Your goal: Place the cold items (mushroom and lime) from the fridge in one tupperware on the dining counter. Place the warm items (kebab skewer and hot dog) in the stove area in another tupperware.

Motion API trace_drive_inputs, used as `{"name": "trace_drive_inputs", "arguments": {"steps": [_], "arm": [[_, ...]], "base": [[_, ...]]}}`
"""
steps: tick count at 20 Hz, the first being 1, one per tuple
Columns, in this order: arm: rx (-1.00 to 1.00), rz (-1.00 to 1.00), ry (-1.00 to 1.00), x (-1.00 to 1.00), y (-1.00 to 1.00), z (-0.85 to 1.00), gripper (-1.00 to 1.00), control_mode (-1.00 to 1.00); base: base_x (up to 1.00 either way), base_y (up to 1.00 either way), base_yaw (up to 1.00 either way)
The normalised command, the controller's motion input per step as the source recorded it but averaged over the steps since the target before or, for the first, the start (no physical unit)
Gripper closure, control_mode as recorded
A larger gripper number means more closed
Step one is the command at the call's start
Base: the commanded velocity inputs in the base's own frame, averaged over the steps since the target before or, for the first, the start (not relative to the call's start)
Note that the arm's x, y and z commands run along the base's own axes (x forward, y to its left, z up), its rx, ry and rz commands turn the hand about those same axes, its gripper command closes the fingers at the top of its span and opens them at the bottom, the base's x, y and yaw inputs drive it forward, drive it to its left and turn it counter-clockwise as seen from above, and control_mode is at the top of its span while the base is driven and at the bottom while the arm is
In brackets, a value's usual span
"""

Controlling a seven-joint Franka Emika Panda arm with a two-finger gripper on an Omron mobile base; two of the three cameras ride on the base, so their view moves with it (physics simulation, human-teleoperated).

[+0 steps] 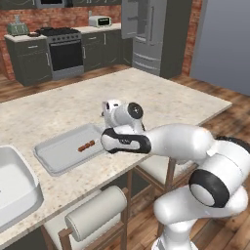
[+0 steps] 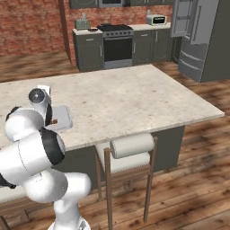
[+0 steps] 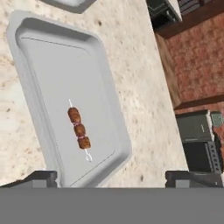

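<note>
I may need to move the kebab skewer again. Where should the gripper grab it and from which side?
Grip the kebab skewer across its meat chunks at the middle, coming straight down from above. It lies flat on the floor of the shallow tupperware, whose raised rim blocks a sideways approach. Set the open gripper crosswise to the stick; the bare ends look too thin to pinch.

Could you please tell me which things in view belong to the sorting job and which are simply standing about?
Belonging to the job:
- kebab skewer, lying in the shallow tupperware
- second tupperware beside it on the dining counter
- fridge
- stove
- claw, open above the skewer

Standing about:
- toaster
- stools
</note>
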Motion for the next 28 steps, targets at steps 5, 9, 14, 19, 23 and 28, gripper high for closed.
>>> {"name": "trace_drive_inputs", "arguments": {"steps": [5, 9, 14, 19, 23, 28], "arm": [[0.18, -0.01, -0.21, -1.0, -0.7, 1.0, -1.0, -1.0], [0.04, 0.0, -0.04, -1.0, -0.68, 1.0, -1.0, -1.0], [-0.03, 0.0, 0.01, -1.0, -0.77, 1.0, -1.0, -1.0], [-0.25, -0.04, 0.28, -1.0, -0.55, 0.85, -1.0, -1.0], [-0.36, -0.11, 0.55, -0.99, -0.35, 0.39, -1.0, -1.0], [-0.38, -0.13, 0.14, -0.95, -0.07, -0.71, -1.0, -1.0]], "base": [[0.0, 0.0, 0.0], [0.0, 0.0, 0.0], [0.0, 0.0, 0.0], [0.0, 0.0, 0.0], [0.0, 0.0, 0.0], [0.0, 0.0, 0.0]]}}
